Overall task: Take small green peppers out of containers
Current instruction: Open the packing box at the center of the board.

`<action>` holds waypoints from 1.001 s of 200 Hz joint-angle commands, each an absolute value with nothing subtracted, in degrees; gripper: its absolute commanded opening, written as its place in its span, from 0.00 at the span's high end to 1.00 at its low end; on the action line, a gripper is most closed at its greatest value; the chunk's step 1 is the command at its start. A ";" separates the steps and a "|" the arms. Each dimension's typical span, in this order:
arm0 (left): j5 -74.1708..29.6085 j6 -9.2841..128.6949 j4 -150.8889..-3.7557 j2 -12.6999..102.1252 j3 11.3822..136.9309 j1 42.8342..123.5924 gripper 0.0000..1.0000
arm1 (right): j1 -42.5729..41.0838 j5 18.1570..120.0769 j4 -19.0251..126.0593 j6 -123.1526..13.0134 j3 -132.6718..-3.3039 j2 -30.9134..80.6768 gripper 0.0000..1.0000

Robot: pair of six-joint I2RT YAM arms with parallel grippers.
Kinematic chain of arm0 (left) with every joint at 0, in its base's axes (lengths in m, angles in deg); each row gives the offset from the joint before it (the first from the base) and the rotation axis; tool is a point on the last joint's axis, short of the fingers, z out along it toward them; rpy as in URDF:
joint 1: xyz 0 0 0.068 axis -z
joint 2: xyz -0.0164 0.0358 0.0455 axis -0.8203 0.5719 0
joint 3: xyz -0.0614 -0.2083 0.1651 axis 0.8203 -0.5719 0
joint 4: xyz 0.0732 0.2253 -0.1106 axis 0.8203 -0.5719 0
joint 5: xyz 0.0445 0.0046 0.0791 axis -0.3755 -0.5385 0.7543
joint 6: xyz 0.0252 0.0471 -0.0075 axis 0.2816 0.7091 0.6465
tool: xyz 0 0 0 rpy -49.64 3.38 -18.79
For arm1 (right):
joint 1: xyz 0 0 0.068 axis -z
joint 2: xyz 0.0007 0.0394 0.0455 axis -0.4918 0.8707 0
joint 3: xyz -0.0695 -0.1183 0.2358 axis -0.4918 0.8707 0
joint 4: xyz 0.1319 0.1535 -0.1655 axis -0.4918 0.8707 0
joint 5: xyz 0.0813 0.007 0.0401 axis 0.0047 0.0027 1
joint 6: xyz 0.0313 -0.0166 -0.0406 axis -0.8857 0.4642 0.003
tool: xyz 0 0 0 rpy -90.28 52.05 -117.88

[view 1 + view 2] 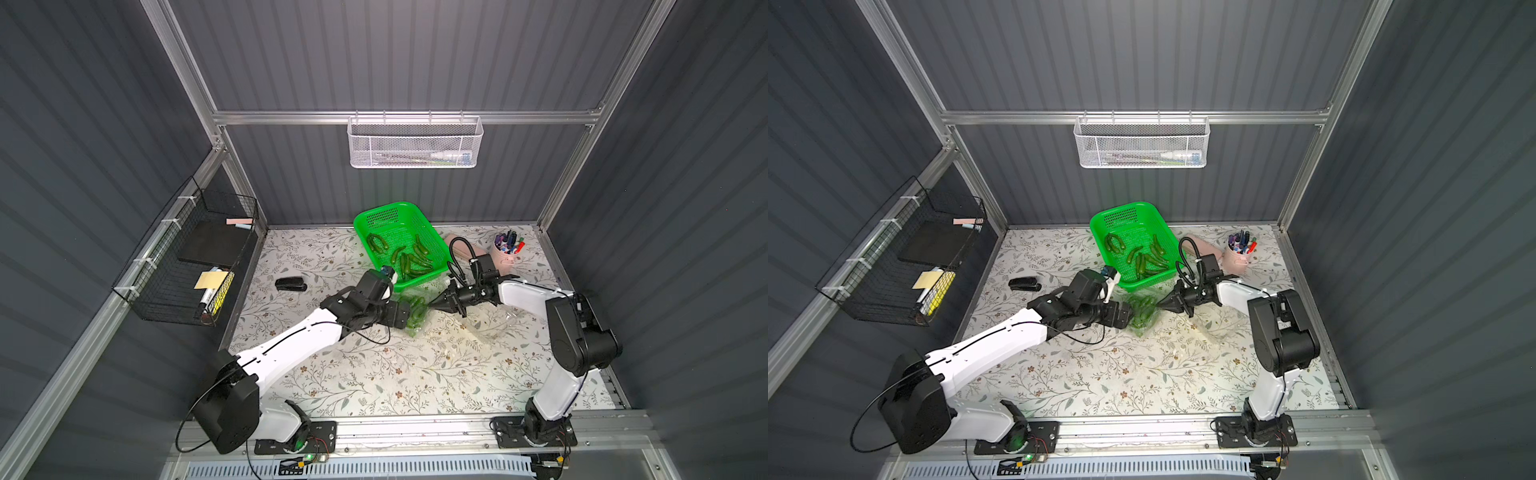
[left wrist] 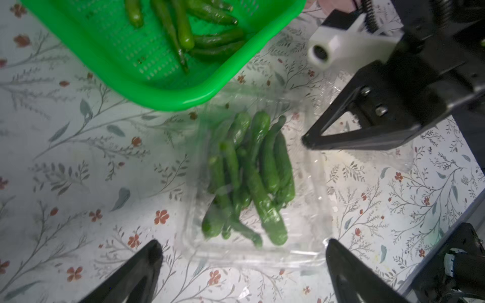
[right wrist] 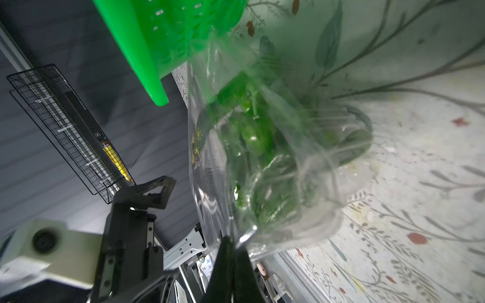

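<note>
A clear clamshell container [image 1: 417, 328] [image 2: 309, 223] is held up off the table just in front of the green basket, with a pile of small green peppers [image 1: 417, 309] [image 1: 1142, 309] [image 2: 252, 178] inside. My right gripper [image 1: 432, 305] [image 3: 231, 244] is shut on a thin clear edge of this container, on its right side. My left gripper [image 1: 409, 316] [image 2: 242, 251] is open, its fingers [image 2: 154, 251] spread wide on either side of the container's near end without touching it. More peppers [image 1: 415, 262] lie in the basket.
The green perforated basket [image 1: 361, 232] [image 2: 157, 97] stands behind the container, nearly touching it. Another clear plastic piece [image 1: 494, 328] lies under my right forearm. A black stapler [image 1: 291, 285] is at the left, a pink pen cup [image 1: 507, 251] at the back right.
</note>
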State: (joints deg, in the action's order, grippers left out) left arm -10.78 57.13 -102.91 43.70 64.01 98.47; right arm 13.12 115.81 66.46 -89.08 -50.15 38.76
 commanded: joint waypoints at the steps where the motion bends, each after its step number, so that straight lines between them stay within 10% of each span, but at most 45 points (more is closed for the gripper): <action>1: -4.28 61.96 -104.37 49.01 71.30 103.59 0.01 | 13.11 113.59 64.98 -91.15 -50.03 37.47 1.00; 102: 12.72 64.06 -106.66 62.97 79.86 110.75 0.36 | 13.11 113.79 66.74 -89.19 -51.61 36.82 1.00; 200: 9.59 63.00 -106.21 66.97 78.36 110.76 0.47 | 13.20 114.26 66.74 -88.53 -51.66 36.65 1.00</action>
State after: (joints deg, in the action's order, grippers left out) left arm 9.46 64.81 -105.89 65.36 78.66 110.90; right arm 13.08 115.14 66.87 -88.75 -50.41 38.32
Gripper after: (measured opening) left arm 0.562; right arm 0.048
